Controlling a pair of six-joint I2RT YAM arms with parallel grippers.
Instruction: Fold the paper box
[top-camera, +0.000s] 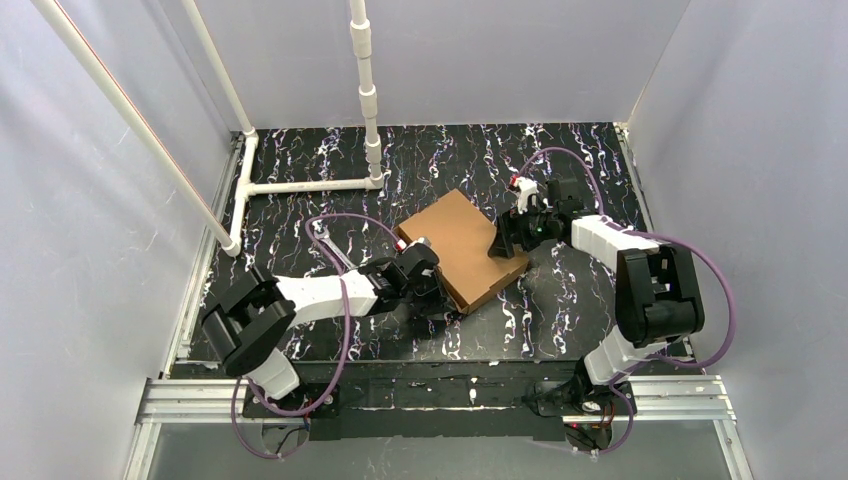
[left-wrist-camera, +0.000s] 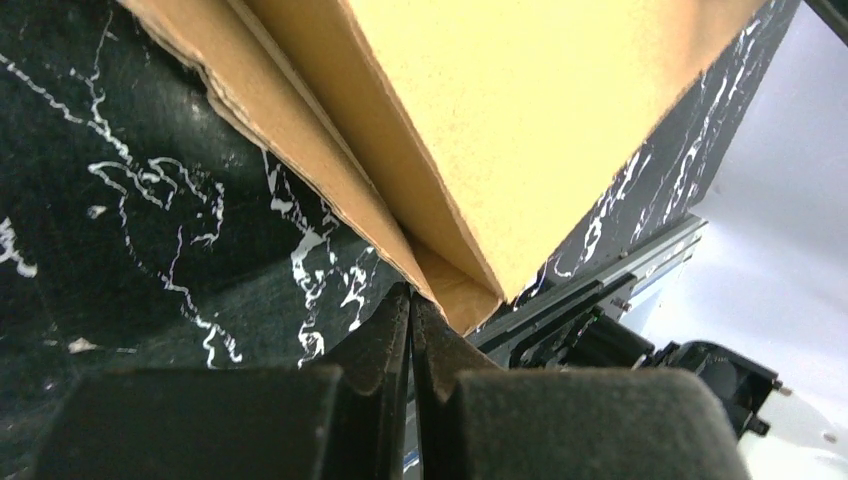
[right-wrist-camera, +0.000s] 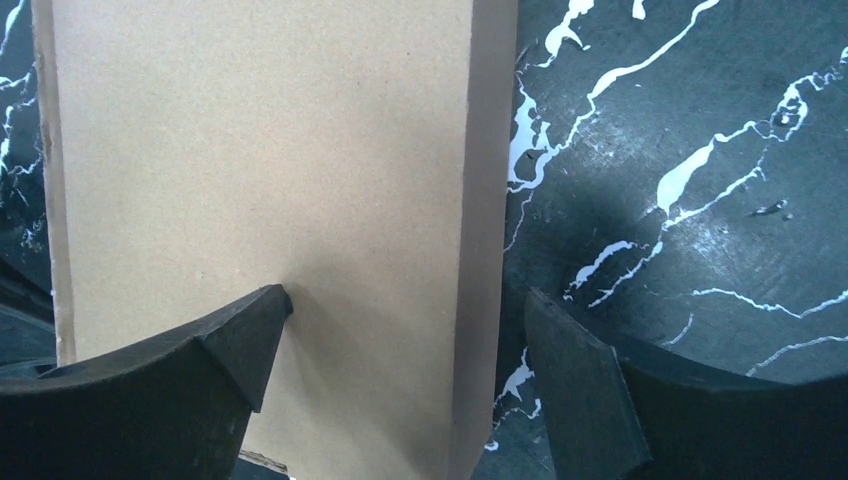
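Note:
The paper box (top-camera: 460, 245) is brown cardboard, folded into a shallow closed box lying flat and turned diagonally in the middle of the black marbled table. My left gripper (top-camera: 440, 290) is shut at the box's near left side. In the left wrist view its tips (left-wrist-camera: 411, 300) touch the layered lower edge of the box (left-wrist-camera: 520, 120) near a corner. My right gripper (top-camera: 503, 245) is open at the box's right edge. In the right wrist view (right-wrist-camera: 405, 300) one finger rests over the lid (right-wrist-camera: 260, 160) and the other is off the edge, above the table.
A white pipe frame (top-camera: 300, 186) stands at the back left. An aluminium rail (top-camera: 440, 395) runs along the near edge and shows in the left wrist view (left-wrist-camera: 600, 290). Grey walls close in both sides and the back.

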